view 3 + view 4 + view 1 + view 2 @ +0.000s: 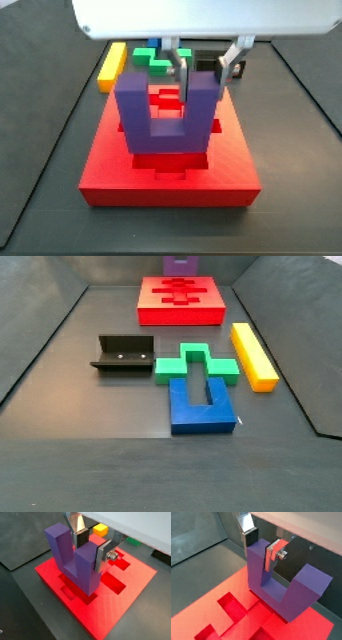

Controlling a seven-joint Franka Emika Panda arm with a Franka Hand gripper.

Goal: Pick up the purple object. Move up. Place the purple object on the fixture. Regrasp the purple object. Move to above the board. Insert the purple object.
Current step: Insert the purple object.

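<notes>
Dark floor, red board (120, 180) (cutouts empty), end effector (93, 548) above, clamping purple object (75, 559).

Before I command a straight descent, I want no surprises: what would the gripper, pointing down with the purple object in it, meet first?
Most likely the board: the purple object, clamped in the gripper, would reach its red surface or a cutout first. Exact alignment is unclear.

Lab test bench: dark walled tray (54, 406), fixture (123, 355)
</notes>
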